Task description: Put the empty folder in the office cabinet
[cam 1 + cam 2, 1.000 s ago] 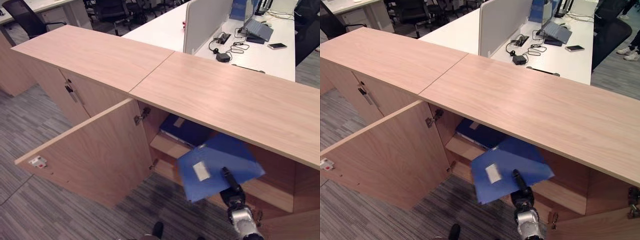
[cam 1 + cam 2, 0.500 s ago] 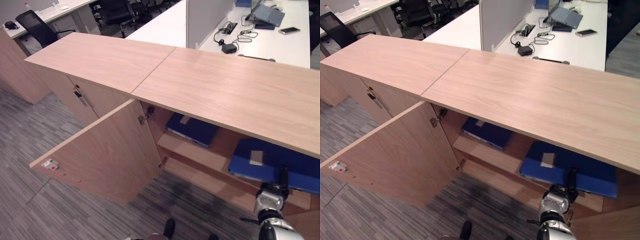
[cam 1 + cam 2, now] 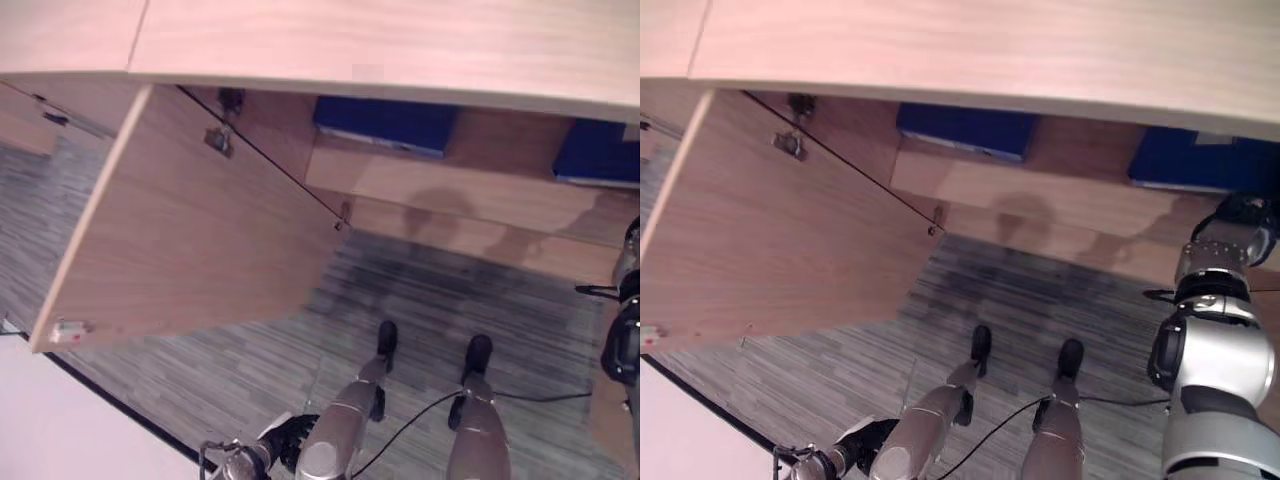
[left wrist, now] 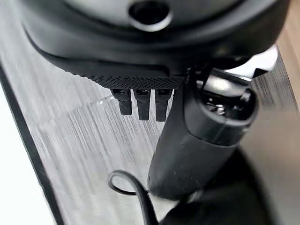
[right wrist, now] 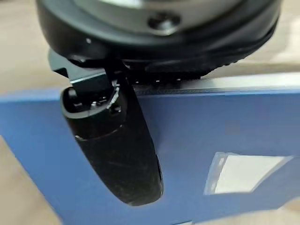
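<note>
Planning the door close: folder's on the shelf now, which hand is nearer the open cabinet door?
Probably left. The left hand hangs low on the side of the open door. The right hand is at the blue folder on the shelf, far from the door.

The blue folder (image 3: 1185, 160) lies flat on the shelf inside the open office cabinet (image 3: 940, 40), at the right end under the top board, well apart from a darker blue folder (image 3: 965, 128) lying further left on that shelf.
</note>
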{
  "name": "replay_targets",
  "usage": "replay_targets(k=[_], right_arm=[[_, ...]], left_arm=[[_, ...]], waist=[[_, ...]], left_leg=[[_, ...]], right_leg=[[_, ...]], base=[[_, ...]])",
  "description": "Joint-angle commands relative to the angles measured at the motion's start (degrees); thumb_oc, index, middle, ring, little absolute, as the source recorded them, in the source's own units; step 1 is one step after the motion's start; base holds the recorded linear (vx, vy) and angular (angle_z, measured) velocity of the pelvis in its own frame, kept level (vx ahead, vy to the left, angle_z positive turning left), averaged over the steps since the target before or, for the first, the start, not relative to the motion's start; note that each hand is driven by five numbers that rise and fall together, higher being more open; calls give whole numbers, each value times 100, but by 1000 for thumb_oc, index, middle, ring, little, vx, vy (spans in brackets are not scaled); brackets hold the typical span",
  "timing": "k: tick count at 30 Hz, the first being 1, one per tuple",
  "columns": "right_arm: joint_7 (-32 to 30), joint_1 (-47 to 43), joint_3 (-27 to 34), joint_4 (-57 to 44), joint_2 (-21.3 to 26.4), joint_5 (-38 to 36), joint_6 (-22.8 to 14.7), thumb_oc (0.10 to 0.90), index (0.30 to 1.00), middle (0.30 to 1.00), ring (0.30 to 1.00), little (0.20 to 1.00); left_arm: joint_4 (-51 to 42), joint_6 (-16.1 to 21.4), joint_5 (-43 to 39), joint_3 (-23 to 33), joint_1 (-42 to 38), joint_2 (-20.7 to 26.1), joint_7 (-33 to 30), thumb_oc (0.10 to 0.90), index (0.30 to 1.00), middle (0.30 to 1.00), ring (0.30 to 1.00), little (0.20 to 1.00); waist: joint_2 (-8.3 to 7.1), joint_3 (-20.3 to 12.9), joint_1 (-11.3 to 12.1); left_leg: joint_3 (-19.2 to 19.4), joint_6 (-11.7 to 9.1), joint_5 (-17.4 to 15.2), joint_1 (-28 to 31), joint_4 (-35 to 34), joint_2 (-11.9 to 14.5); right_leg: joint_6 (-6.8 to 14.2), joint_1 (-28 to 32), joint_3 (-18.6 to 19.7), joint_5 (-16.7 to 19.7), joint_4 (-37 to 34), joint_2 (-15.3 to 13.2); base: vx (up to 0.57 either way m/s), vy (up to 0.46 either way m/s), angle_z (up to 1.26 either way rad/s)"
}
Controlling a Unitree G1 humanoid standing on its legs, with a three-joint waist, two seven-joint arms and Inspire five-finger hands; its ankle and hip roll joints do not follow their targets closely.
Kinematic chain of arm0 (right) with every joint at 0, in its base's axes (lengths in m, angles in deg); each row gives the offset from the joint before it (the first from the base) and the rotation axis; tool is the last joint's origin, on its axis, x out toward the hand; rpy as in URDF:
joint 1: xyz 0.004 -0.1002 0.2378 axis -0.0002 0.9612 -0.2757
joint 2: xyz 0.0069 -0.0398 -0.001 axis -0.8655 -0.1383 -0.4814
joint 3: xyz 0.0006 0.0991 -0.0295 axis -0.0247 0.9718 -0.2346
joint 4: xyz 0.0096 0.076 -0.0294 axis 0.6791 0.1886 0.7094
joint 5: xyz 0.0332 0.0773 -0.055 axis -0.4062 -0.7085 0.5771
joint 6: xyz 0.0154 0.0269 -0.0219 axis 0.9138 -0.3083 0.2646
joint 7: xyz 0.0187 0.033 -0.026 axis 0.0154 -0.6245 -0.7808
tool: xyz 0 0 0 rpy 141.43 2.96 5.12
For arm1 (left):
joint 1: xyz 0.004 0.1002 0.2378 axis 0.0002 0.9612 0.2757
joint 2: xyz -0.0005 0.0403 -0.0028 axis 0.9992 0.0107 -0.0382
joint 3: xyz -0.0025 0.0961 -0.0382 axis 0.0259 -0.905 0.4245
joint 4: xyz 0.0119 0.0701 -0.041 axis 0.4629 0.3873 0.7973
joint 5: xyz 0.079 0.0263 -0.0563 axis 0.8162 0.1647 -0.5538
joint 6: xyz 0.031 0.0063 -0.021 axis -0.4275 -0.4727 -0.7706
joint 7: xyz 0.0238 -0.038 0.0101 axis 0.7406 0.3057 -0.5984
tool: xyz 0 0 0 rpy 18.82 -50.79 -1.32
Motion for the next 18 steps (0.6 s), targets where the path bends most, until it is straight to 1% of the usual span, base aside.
replay_targets(k=[1,2,3,4,6,7,8,9,10,11,12,13,15,16,17,18], right_arm=[[7,-694,-659,-292,502,526,-162,400,300,300,300,300],[-14,-829,-809,-144,801,580,-130,400,300,300,300,300],[-43,-998,-1050,-61,1237,699,-83,400,300,300,300,300],[-83,-1428,-1525,7,1704,874,-12,400,300,300,300,300],[-89,-1582,-1680,19,1802,900,-9,400,300,300,300,300],[-12,-2043,-2210,41,2160,873,154,400,300,300,300,300],[0,-2082,-2232,61,2152,865,160,400,300,300,300,300],[120,-2054,-2271,85,2326,884,182,400,300,300,300,300],[81,-2330,-2228,-21,1891,937,223,400,300,300,300,300],[32,-2346,-2242,-62,1861,970,202,400,300,300,300,300],[-53,-2449,-2134,-132,1771,886,159,400,300,300,300,300],[-49,-2456,-2144,-132,1776,880,155,400,300,300,300,300],[-64,-2646,-2389,-31,2033,804,92,400,300,300,300,300],[-62,-2678,-2420,-17,2037,799,96,400,300,300,300,300],[-81,-2743,-2515,20,2087,814,107,400,300,300,300,300],[-119,-2858,-2644,107,2165,841,133,400,300,300,300,300]], left_arm=[[94,218,-410,-66,195,109,-104,800,900,900,900,900],[117,216,-449,-34,350,165,-114,800,900,900,900,900],[143,194,-548,82,486,287,-48,800,900,900,900,900],[144,241,-660,169,575,399,-57,800,900,900,900,900],[149,235,-701,165,568,411,-51,800,900,900,900,900],[-1688,-29,-1548,432,814,1304,567,800,900,900,900,900],[-1746,-73,-1559,463,835,1323,572,800,900,900,900,900],[-2364,85,-1869,611,912,1703,567,800,900,900,900,900],[-2264,89,-1873,408,854,1750,646,800,900,900,900,900],[-2148,149,-1845,394,799,1673,636,800,900,900,900,900],[-1584,136,-1478,239,755,1414,540,800,900,900,900,900],[-1553,152,-1464,229,737,1391,533,800,900,900,900,900],[-1318,190,-1421,246,886,1349,398,800,900,900,900,900],[-1314,192,-1420,243,880,1337,397,800,900,900,900,900],[-1271,181,-1425,253,891,1341,379,800,900,900,900,900],[-1224,197,-1450,261,926,1318,357,800,900,900,900,900]], waist=[[-285,-337,158],[-258,-369,228],[-221,-361,276],[-144,-379,367],[-131,-401,376],[20,-428,477],[3,-473,477],[104,-459,461],[102,-388,405],[109,-385,379],[139,-346,368],[139,-356,367],[109,-392,378],[113,-401,376],[91,-425,368],[101,-384,366]], left_leg=[[247,-130,-1433,-310,1202,-169],[224,-141,-1469,-486,1311,-189],[212,-178,-1480,-677,1399,-195],[180,-209,-1433,-977,1372,-194],[168,-217,-1417,-1040,1343,-189],[150,-217,-1447,-1115,1346,-224],[116,-224,-1527,-1080,1321,-226],[131,-229,-1532,-1103,1327,-233],[105,-220,-1415,-1263,1446,-223],[106,-221,-1409,-1299,1463,-230],[75,-224,-1437,-1441,1603,-264],[76,-225,-1448,-1470,1628,-272],[31,-226,-1539,-1678,1835,-313],[33,-226,-1548,-1702,1854,-318],[8,-239,-1674,-1724,1919,-324],[42,-241,-1645,-1886,2030,-340]], right_leg=[[225,-358,-181,-751,510,-81],[237,-557,-209,-815,676,-99],[265,-794,-257,-865,869,-145],[307,-1262,-294,-926,1140,-200],[309,-1379,-297,-957,1184,-201],[313,-1534,-224,-1070,1343,-232],[347,-1503,-170,-1170,1326,-213],[339,-1535,-178,-1211,1371,-227],[288,-1719,-193,-1084,1511,-223],[285,-1754,-189,-1081,1528,-231],[293,-1916,-151,-1166,1727,-218],[293,-1948,-148,-1182,1759,-230],[285,-2195,-64,-1257,2044,-223],[285,-2220,-60,-1269,2065,-230],[313,-2240,-9,-1409,2162,-233],[284,-2361,-45,-1370,2232,-280]], base=[[-4,-140,8],[1,-178,28],[7,-204,53],[19,-154,64],[60,-68,33],[157,-32,8],[180,-20,3],[48,-28,11],[-37,-20,17],[-60,-64,9],[13,-50,-15],[24,-77,-22],[19,-74,-8],[92,-81,8],[25,-55,14],[111,-67,20]])
